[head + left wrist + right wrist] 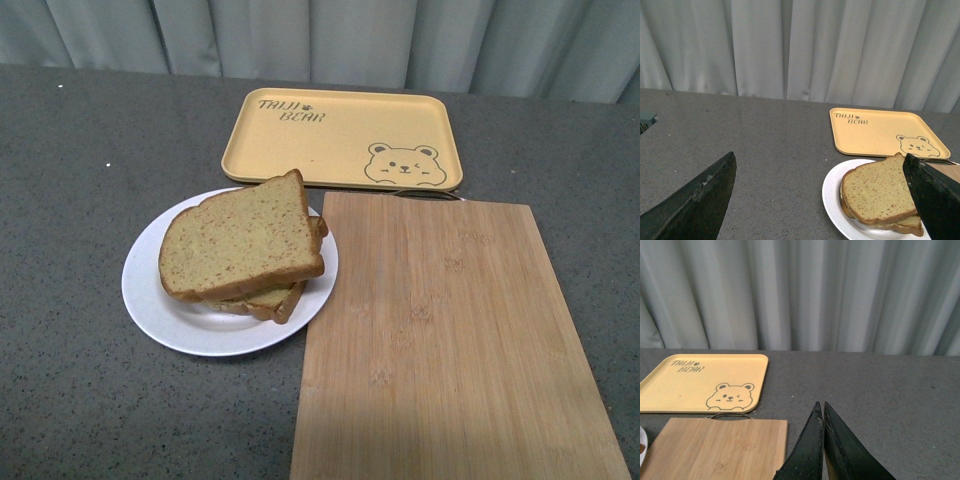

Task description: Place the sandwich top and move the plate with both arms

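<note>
Log left gripper [819,159] with fingers [700,200] spread wide, holding nothing, with grey table and part of the plate and bread seen between them. Find sandwich top [240,240] just ahead of that gripper, off toward one finger, with that fingertip overlapping the slice's edge in the left wrist view; cannot tell whether touching. Note the slice lying flat on a second bread slice [268,300], slightly skewed over it, both on the plate [150,300].

Log right gripper [821,405] with fingers pressed together, pinching nothing visible. Place bamboo cutting board [450,340] ahead of the right gripper on its plate-ward side, wire handle at the far edge. See only a sliver of the plate in the right wrist view, well apart from the closed tips. See plate rim overlapping the board's long edge in the front view.

Find yellow bear tray [340,135] beyond both grippers, farther off than plate and board, just beside the board's far edge, in front of the grey curtain [800,290].
</note>
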You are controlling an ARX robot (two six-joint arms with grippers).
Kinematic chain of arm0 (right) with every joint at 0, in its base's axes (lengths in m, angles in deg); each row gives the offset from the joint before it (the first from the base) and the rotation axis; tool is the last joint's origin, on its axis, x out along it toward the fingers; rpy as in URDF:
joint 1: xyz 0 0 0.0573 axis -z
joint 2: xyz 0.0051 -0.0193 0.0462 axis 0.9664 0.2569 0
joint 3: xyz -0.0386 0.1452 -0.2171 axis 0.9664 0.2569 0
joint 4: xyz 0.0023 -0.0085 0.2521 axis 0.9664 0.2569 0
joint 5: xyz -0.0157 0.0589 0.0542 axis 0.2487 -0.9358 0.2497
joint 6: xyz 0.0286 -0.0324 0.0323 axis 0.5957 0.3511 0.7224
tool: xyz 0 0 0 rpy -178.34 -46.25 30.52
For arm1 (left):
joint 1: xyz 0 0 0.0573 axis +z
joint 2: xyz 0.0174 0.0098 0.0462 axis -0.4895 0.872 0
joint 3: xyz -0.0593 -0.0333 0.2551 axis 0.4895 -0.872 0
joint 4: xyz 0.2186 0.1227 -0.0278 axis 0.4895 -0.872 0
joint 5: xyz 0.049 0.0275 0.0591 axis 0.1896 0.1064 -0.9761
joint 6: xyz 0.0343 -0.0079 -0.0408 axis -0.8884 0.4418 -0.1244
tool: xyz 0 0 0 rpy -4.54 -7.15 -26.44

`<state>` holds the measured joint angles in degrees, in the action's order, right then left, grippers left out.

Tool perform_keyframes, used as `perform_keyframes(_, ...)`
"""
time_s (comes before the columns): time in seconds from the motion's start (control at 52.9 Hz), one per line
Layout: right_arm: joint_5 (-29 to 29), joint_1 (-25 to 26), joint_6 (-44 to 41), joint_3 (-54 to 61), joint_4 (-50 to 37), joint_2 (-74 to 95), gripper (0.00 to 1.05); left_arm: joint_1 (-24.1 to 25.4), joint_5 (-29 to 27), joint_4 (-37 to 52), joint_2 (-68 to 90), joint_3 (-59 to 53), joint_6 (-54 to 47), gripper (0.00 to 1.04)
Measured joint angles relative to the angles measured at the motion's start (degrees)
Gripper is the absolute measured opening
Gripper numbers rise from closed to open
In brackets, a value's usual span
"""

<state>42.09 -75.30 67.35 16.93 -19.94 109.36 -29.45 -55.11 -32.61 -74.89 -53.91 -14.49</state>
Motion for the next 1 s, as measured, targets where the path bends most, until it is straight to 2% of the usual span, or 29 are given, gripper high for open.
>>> perform_keyframes(0.699, -0.3, 0.0, 0.0, 1.7, 28.5, -32.5, 0.01, 0.0, 0.0, 0.0, 0.0, 0.0, 0.0, 0.98)
perform_keyframes(1.001, -0.4, 0.0, 0.0, 1.7, 35.3, -39.4, 0.01, 0.0, 0.0, 0.0, 0.0, 0.0, 0.0, 0.98)
